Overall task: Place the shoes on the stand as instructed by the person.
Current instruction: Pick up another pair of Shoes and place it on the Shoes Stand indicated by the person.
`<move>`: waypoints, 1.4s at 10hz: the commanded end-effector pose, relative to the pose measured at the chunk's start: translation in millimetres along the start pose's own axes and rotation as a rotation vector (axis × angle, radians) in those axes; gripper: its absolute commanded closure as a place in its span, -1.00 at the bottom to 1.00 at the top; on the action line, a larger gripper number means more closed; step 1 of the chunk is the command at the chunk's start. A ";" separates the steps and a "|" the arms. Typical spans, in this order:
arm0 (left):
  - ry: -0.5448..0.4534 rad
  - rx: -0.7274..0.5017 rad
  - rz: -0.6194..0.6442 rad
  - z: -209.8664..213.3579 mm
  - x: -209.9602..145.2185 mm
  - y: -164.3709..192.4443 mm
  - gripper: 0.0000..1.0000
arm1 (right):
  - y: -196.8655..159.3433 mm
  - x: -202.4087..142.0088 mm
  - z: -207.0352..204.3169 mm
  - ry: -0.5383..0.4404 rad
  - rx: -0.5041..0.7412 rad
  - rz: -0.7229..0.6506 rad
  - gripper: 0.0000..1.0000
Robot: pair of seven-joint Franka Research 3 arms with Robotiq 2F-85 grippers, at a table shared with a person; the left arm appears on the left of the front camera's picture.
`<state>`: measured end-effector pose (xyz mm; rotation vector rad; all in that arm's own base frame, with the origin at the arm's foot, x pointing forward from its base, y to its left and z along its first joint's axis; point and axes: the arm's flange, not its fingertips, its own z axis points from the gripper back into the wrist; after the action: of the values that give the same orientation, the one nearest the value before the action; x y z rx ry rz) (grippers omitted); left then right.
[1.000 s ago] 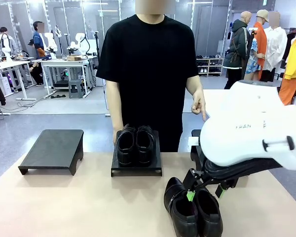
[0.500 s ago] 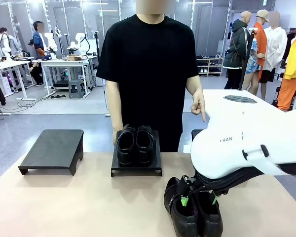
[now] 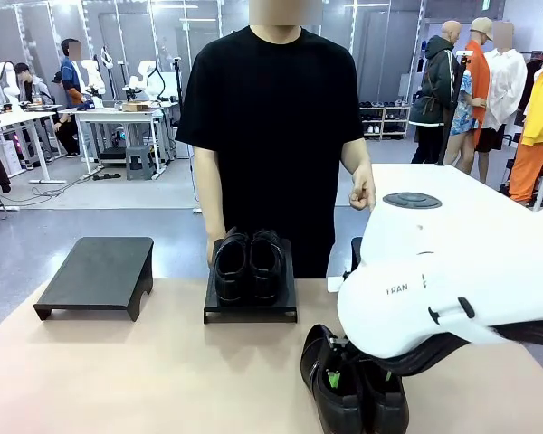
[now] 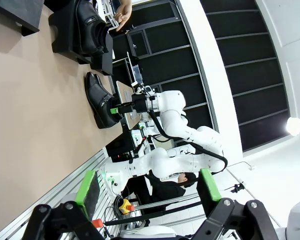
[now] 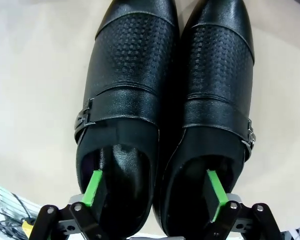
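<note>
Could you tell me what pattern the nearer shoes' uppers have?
Black, dotted texture on shoes; right wrist view.

— Where did the stands sit?
— I logged two at the far side of the table (image 3: pixel 163 380): the left stand (image 3: pixel 95 271), and the middle stand (image 3: pixel 251 312) carrying one pair of shoes (image 3: pixel 247 265), with the person (image 3: pixel 271 117) behind it.
— And the second pair (image 3: pixel 344 402)?
— On the table nearer me, right of middle. My right gripper (image 5: pixel 154 182) had one finger inside each shoe.

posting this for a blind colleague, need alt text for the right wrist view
The right pincer, open, hangs over a pair of glossy black shoes on a beige table, one green-padded finger inside each shoe's opening. The shoes lie side by side, touching, toes pointing away, each with a buckled strap.
</note>
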<state>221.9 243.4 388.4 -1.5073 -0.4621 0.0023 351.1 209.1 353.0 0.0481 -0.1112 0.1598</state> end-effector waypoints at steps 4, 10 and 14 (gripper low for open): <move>-0.010 -0.004 -0.006 0.2 1.9 -1.5 -1.00 | 10.4 -8.7 -16.4 0.002 -0.059 -0.030 1.00; -0.010 -0.004 -0.006 0.2 1.9 -1.5 -1.00 | 6.2 -6.4 -11.3 0.012 -0.058 -0.042 1.00; -0.010 -0.004 -0.006 0.2 1.9 -1.5 -1.00 | -1.3 -8.6 56.9 -0.039 -0.052 0.009 1.00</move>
<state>221.9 243.3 388.4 -1.5074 -0.4619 0.0023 342.2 208.3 375.1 0.0060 -0.1186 0.1500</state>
